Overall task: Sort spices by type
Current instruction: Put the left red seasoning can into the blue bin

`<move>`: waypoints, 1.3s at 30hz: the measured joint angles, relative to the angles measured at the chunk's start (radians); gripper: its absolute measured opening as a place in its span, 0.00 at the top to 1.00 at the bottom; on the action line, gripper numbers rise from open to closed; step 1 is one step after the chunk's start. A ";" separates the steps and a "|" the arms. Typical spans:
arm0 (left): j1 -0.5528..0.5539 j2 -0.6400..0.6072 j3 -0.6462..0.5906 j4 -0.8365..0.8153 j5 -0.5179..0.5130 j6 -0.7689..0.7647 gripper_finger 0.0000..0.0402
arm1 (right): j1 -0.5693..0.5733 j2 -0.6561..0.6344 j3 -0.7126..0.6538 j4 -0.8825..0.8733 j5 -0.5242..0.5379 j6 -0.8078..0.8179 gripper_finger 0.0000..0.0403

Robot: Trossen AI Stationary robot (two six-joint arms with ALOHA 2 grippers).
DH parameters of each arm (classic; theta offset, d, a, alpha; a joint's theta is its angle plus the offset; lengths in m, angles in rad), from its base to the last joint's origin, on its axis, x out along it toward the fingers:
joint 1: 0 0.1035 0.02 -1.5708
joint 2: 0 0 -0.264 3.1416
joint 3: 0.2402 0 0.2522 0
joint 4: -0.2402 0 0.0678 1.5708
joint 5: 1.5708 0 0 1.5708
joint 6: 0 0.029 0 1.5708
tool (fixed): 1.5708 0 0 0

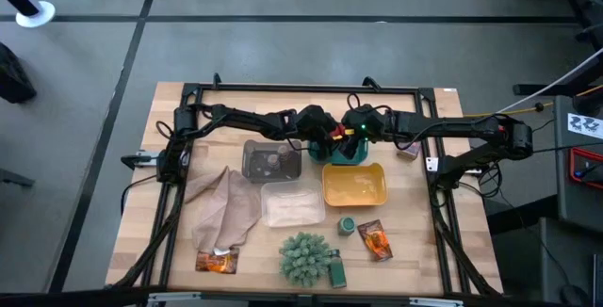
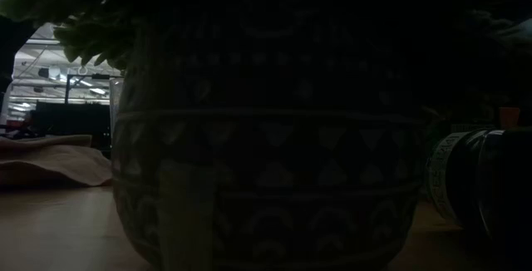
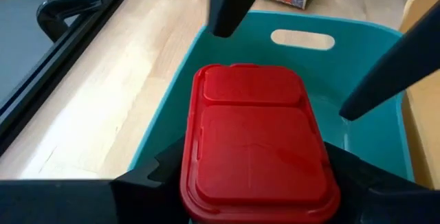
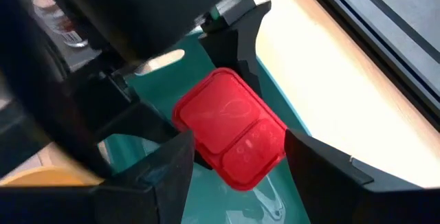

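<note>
Tub (image 3: 258, 141) in tray (image 3: 364, 73) — between both arms' jaws

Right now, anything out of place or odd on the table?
Both grippers crowd one red tub over the teal tray: the left gripper holds it, and the right gripper straddles it too. A beige cloth lies crumpled at the table's left, an orange sachet at its front edge.

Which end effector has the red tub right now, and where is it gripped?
The left end effector holds the red tub by its two opposite sides, over the teal tray. The right end effector straddles the tub, open, apparently not gripping.
</note>
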 joint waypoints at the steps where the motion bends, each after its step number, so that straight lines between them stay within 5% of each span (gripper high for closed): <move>1: 0.001 0.000 0.000 0.000 -0.001 -0.004 0.48 | 0.000 0.000 0.000 -0.003 0.000 0.000 0.44; 15: -0.001 0.009 -0.002 0.016 -0.012 0.101 0.48 | 0.000 0.000 0.000 -0.029 -0.001 0.002 0.44; 33: -0.001 0.037 -0.002 0.085 -0.012 -0.094 0.48 | -0.001 -0.003 0.001 -0.099 -0.001 -0.004 0.44; 39: -0.001 0.037 -0.002 0.071 -0.012 -0.089 0.48 | -0.001 -0.100 0.001 -0.192 -0.029 0.019 0.44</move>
